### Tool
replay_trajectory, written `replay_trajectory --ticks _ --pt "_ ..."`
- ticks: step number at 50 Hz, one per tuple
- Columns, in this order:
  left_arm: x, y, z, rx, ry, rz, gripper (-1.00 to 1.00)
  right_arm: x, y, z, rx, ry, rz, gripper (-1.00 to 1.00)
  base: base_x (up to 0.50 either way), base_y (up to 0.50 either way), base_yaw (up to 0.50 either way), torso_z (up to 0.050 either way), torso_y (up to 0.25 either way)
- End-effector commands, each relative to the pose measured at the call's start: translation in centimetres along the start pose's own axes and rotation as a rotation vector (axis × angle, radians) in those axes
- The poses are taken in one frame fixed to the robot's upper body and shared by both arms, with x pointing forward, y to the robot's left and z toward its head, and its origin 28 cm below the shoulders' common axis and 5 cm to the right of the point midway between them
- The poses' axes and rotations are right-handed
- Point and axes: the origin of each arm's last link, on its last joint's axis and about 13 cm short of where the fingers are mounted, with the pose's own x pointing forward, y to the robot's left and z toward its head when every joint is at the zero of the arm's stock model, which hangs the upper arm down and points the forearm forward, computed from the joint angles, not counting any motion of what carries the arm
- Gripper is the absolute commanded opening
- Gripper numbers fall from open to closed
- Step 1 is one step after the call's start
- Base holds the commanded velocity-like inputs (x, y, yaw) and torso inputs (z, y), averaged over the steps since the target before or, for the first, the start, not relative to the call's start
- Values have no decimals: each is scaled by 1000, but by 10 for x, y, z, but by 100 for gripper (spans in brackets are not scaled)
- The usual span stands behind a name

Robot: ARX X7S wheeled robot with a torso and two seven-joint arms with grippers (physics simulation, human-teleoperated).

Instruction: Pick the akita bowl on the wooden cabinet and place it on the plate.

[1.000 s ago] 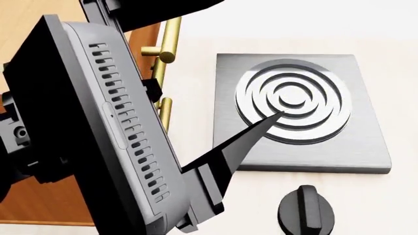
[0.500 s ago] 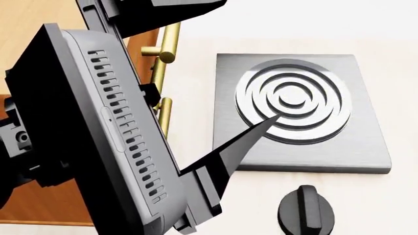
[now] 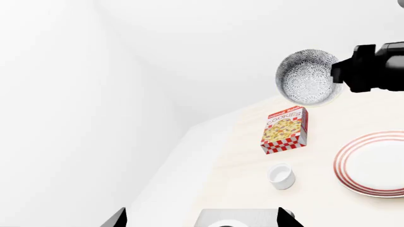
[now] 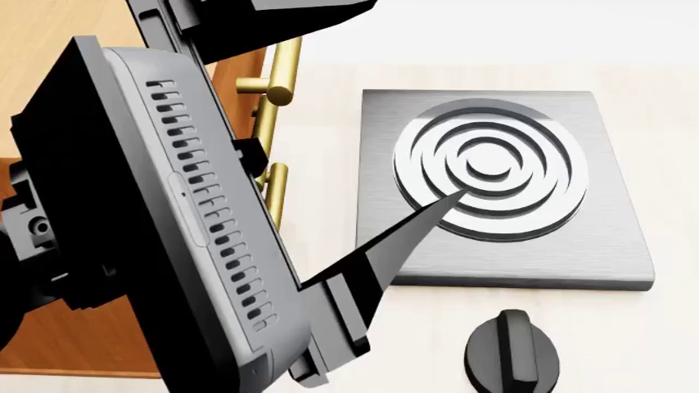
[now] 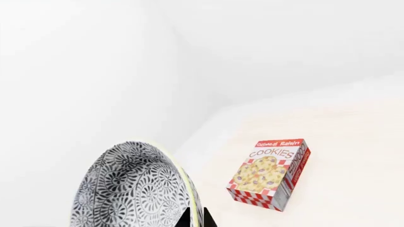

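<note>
The akita bowl (image 3: 306, 78), white with a grey floral pattern, hangs in the air on its side above the pale table. My right gripper (image 3: 334, 71) holds it by the rim. In the right wrist view the bowl (image 5: 129, 189) has its rim pinched between the two dark fingertips of that gripper (image 5: 197, 218). The plate (image 3: 372, 165), white with red rings, lies empty on the table below and to one side of the bowl. My left gripper (image 3: 202, 218) is open with its tips wide apart, over the stove. The wooden cabinet (image 4: 55, 327) shows behind my left arm.
A cookies box (image 3: 285, 130) and a small white cup (image 3: 279, 175) lie on the table near the plate. A grey stove plate (image 4: 497, 180) with ring burner and a black knob (image 4: 511, 352) sit beside the cabinet's brass handles (image 4: 278, 82). My left arm (image 4: 186, 221) blocks much of the head view.
My left arm has shifted very slightly in the head view. The stove and knob have not moved.
</note>
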Motion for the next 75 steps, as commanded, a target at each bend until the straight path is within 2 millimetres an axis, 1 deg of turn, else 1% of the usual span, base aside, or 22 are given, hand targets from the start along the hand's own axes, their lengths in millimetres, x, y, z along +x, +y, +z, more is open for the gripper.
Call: replay_trajectory --ticks 1,3,11,25,31,35,41,61,75 --pt "0 0 -2 -3 1 2 100 4 -4 4 118 48 -16 -100 0 0 0 0 0" --pt "0 0 -1 -6 0 3 100 5 -6 3 143 64 -27 -100 0 0 0 0 0" --pt "-1 -1 -2 -6 1 6 100 4 -10 5 157 51 -67 -100 0 0 0 0 1" --pt "-1 -2 -4 -9 2 8 100 4 -14 1 159 54 -88 -100 0 0 0 0 0" --pt "-1 -1 -4 -12 2 9 100 7 -19 -2 168 62 -112 -100 0 0 0 0 0" --pt "-1 -2 -5 -10 5 8 100 9 -26 -9 180 79 -141 -100 0 0 0 0 0" --pt "-2 -1 -5 -11 6 11 100 11 -30 -13 170 83 -160 -100 0 0 0 2 2" --pt "-2 -2 -7 -18 5 13 100 14 -25 -28 95 142 -97 -100 0 0 0 0 0" --pt "-2 -3 -8 -21 4 12 100 17 -41 -40 92 164 -152 -100 0 0 0 0 1"
